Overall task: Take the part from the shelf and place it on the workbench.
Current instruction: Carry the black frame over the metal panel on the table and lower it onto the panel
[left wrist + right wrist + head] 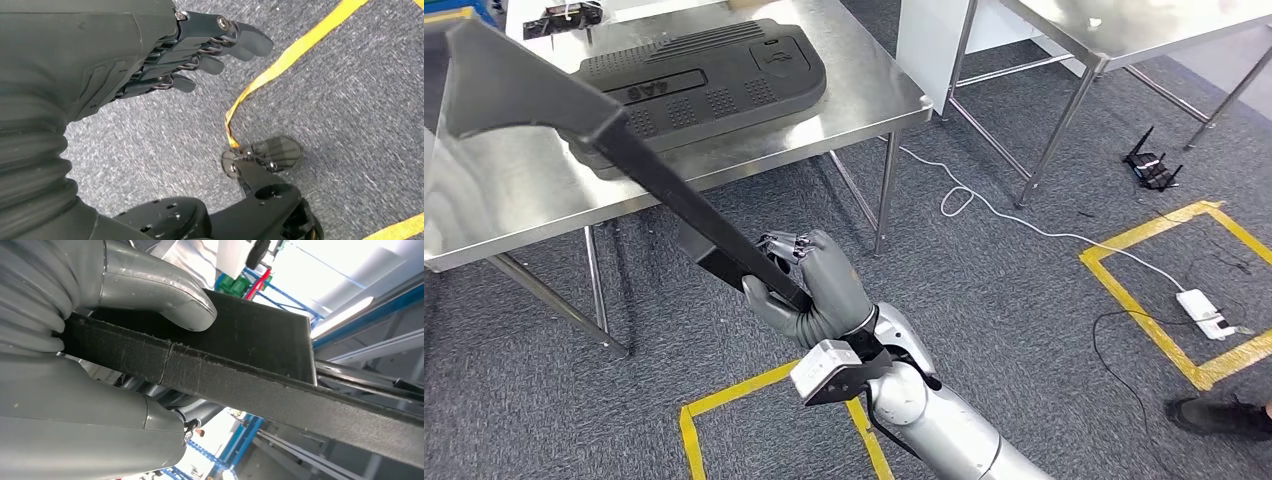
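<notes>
Nearest the head cam: long black part [624, 150], a stiff foam-like bar w/ a wider, angled end up at the top-left corner, running diagonally down to the right hand [809, 290]. Right hand grips it near its lower end, fingers wrapped over the bar's top edge, thumb underneath; wrist cam shows the thick grey thumb [165, 295] pressed on the part's flat face [250, 335] and the palm below it. Part is held in the air, its upper half passing over the front edge of the workbench [514, 190], not resting on it as far as can be told.

On the workbench, just behind the bar: a big black moulded panel [714, 80] w/ ribbed and gridded patches, lying flat and taking up much of the steel top. Small dark object [564, 15] at the far edge, too small to id.

Left hand [165, 55] hangs over grey carpet, holds nothing, dark fingers [240, 37] loosely curved and slightly apart. Yellow floor tape [280, 60] runs past it.

Floor, head cam: grey carpet, yellow tape squares [1164, 290], white cable [984, 200] leading to a white power strip [1204, 310], black router w/ antennas [1152, 165]. Second steel table [1124, 30] at the top right. A person's dark shoe [1224, 415] at the right edge.
</notes>
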`<state>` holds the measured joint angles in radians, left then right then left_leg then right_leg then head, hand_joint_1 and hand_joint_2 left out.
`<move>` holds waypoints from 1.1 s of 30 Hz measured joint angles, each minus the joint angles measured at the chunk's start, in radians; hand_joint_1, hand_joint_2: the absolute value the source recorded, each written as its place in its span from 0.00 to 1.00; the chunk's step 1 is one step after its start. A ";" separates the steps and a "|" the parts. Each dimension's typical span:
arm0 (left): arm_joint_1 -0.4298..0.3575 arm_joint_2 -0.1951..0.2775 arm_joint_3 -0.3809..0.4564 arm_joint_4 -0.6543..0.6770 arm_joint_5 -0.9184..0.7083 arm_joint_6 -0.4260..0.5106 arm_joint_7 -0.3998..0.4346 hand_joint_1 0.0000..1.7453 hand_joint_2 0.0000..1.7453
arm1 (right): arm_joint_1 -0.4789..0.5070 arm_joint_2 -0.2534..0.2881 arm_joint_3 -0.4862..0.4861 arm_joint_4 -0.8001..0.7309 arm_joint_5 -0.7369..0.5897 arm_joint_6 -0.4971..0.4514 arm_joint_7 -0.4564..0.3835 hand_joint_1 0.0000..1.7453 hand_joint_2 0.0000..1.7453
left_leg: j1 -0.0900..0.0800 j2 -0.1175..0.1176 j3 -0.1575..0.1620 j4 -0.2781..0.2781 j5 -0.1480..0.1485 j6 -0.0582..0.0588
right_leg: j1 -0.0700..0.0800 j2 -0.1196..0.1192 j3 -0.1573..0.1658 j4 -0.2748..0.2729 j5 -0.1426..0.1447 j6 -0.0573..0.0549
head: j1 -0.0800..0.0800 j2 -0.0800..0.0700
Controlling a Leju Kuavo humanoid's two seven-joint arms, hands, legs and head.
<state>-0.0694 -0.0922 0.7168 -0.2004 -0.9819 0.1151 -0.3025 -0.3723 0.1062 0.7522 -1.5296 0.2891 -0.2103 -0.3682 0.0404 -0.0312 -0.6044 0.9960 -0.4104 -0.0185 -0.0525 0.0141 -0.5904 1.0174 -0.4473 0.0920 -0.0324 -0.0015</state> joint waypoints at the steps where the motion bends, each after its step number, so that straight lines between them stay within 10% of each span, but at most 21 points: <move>1: 0.000 0.001 0.000 0.000 0.000 0.000 0.000 0.00 1.00 | 0.000 0.000 0.000 0.000 0.000 0.000 0.000 1.00 1.00 | 0.000 -0.003 -0.002 0.002 -0.001 -0.009 | 0.001 0.002 0.008 -0.013 0.003 -0.009 | 0.000 0.000; 5: 0.002 0.001 0.000 0.000 0.000 0.000 0.000 0.00 1.00 | 0.000 0.001 0.001 0.001 0.002 0.000 0.001 1.00 1.00 | 0.007 0.007 -0.010 0.026 -0.017 -0.026 | 0.010 -0.003 0.010 -0.004 0.002 -0.051 | -0.003 0.000; 10: 0.001 0.000 0.000 0.000 -0.001 0.000 0.000 0.00 1.00 | 0.001 0.003 0.002 0.002 0.004 0.000 0.001 1.00 1.00 | 0.000 0.027 -0.145 0.306 -0.133 -0.016 | 0.031 -0.018 0.018 -0.003 -0.005 -0.076 | -0.004 0.000; 15: -0.001 0.000 0.000 0.000 -0.001 0.000 0.000 0.00 1.00 | -0.001 0.004 0.002 0.003 0.004 0.000 0.001 1.00 1.00 | -0.022 0.050 -0.037 0.073 -0.008 0.016 | 0.048 -0.031 0.033 -0.002 -0.018 -0.081 | -0.004 0.000; 20: -0.003 -0.001 0.000 0.000 -0.001 -0.001 0.000 0.00 1.00 | -0.003 0.004 0.002 0.003 0.004 0.000 0.001 1.00 1.00 | -0.031 0.036 -0.025 0.031 -0.008 0.030 | 0.047 -0.043 0.021 0.013 -0.035 -0.063 | -0.002 0.000; 24: -0.004 -0.001 0.001 0.000 0.000 0.000 -0.001 0.00 1.00 | -0.003 -0.001 0.002 0.003 0.004 0.000 0.001 1.00 1.00 | -0.028 0.015 -0.025 0.027 -0.004 0.043 | 0.044 -0.022 -0.097 0.239 -0.124 -0.068 | 0.000 0.000; 26: -0.004 -0.001 0.001 0.000 0.000 0.000 -0.001 0.00 1.00 | 0.001 -0.004 0.002 0.003 0.004 0.000 0.001 1.00 1.00 | -0.028 0.002 -0.025 0.027 -0.004 0.043 | 0.044 -0.018 -0.130 0.284 -0.122 -0.057 | 0.000 0.000; 29: -0.004 -0.004 0.001 0.000 -0.001 0.000 -0.001 0.00 1.00 | 0.000 -0.005 0.002 0.003 0.004 0.000 0.001 1.00 1.00 | -0.030 -0.018 -0.023 0.028 -0.004 0.040 | 0.040 -0.008 -0.057 0.102 -0.037 -0.035 | 0.000 0.000; 33: 0.000 -0.005 0.002 0.000 -0.002 0.000 -0.002 0.00 1.00 | -0.001 -0.005 0.002 0.004 0.005 0.000 0.001 1.00 1.00 | -0.033 -0.031 -0.027 0.028 -0.003 0.024 | 0.043 -0.001 -0.006 0.002 0.006 -0.060 | -0.002 0.000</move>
<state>-0.0696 -0.0969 0.7190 -0.2007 -0.9841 0.1152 -0.3040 -0.3730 0.1015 0.7542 -1.5261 0.2940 -0.2106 -0.3670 0.0071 -0.0621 -0.6310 1.0244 -0.4133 0.0052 -0.0090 0.0129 -0.5966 1.0194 -0.4418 0.0324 -0.0341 -0.0015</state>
